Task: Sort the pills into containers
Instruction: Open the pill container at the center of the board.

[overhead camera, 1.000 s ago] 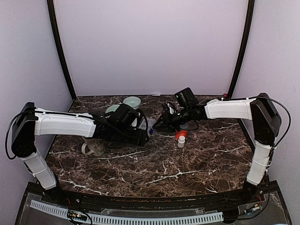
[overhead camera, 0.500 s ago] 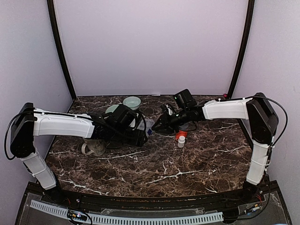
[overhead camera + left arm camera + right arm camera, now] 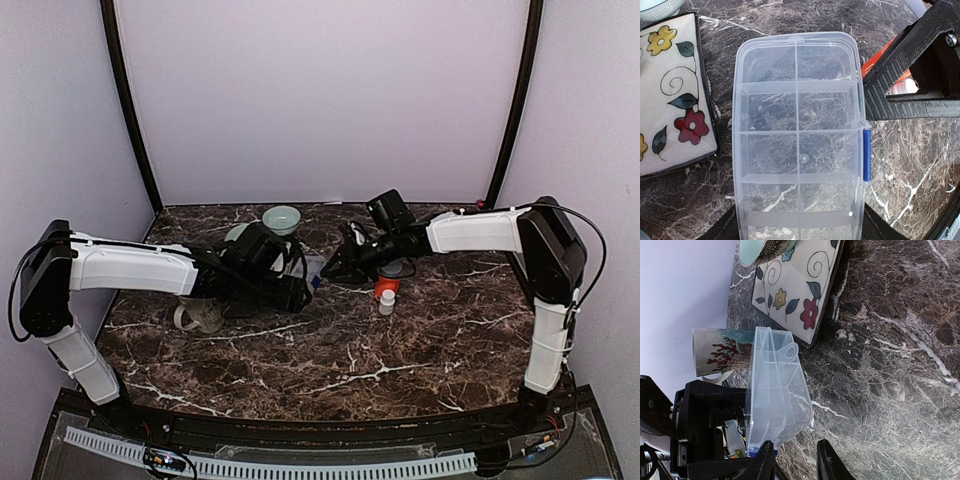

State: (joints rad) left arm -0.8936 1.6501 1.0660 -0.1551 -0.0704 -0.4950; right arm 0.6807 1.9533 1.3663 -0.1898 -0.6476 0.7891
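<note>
The right pincer (image 3: 795,465) is open. Its fingers are spread at the six o'clock edge of its own view, one of them just beside the blue latch (image 3: 866,155) of the clear box (image 3: 799,135). The left pincer (image 3: 290,290) is clamped on the box's near end, with the lid closed. I cannot tell whether the far end rests on the table (image 3: 400,350).

No pills show. A small bottle (image 3: 386,296) stands near the right pincer, at about five o'clock from it in the overhead view.

The latch looks like the next thing to be popped. Three things could go wrong:
- A push there could twist the slick plastic box out of its one-ended hold.
- A finger could slide off the narrow latch.
- The right arm's swing could topple the bottle.
</note>
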